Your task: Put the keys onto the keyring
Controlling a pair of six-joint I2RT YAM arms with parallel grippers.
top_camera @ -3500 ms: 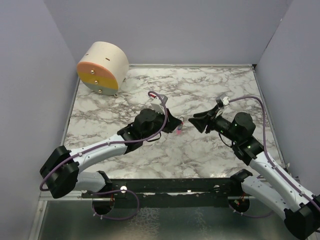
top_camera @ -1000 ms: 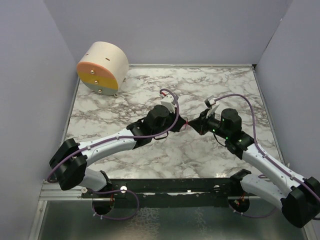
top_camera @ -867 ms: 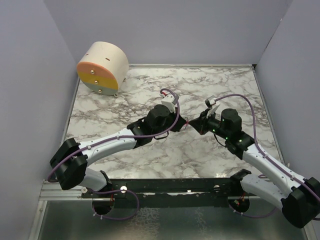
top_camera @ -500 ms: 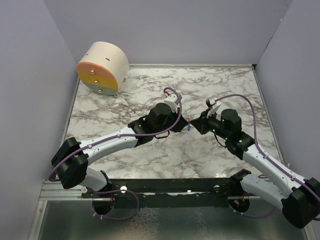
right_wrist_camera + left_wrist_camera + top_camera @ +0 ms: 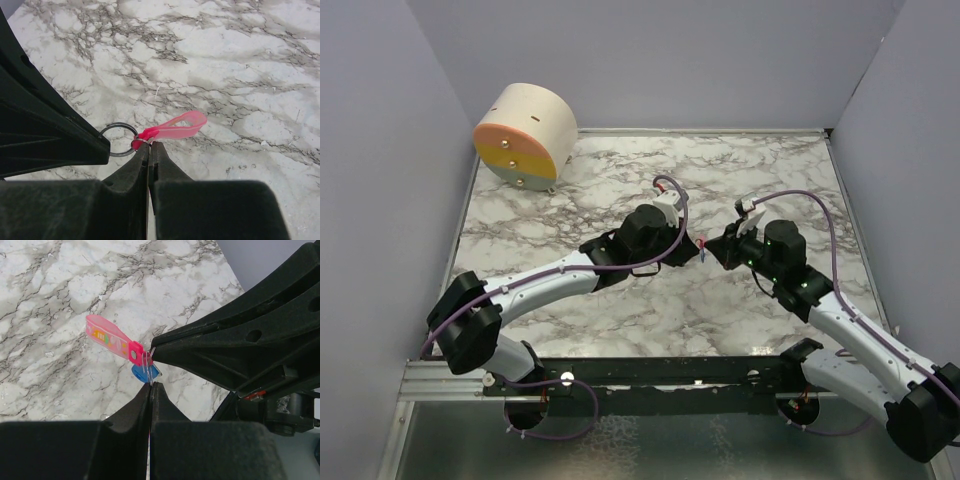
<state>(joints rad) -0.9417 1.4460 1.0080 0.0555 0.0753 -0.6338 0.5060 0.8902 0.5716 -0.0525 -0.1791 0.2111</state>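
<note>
**Grippers.** The left gripper (image 5: 151, 386) has its jaws fully closed, the tips pinching the thin wire of the keyring (image 5: 119, 139) at its edge. The right gripper (image 5: 148, 146) also has its jaws fully closed. Its tips sit on the darker red head of the key (image 5: 172, 125), just where that head meets the ring.

**Position.** The two grippers meet almost tip to tip over the middle of the table (image 5: 620, 190), the left reaching in from the left and the right from the right. Only the ring, its tag and the key head lie between them. Both items appear lifted off the marble, though the pictures do not settle how far.

**Key.** The pale pink length sticks out sideways from the right fingertips with nothing else holding it. It carries small coloured marks along one face. The head shows a small hole.

**Keyring.** The ring stands roughly on edge between the two sets of tips. The tag (image 5: 145, 373), blue, sits just beyond the left fingertips against the wire, visible from the left wrist and from above.

**Join.** The key head touches the ring wire. It cannot be told whether the wire passes through the hole.

**Other.** A beige drum (image 5: 525, 135) with an orange and yellow face lies on its side at the far left corner, well apart.
</note>
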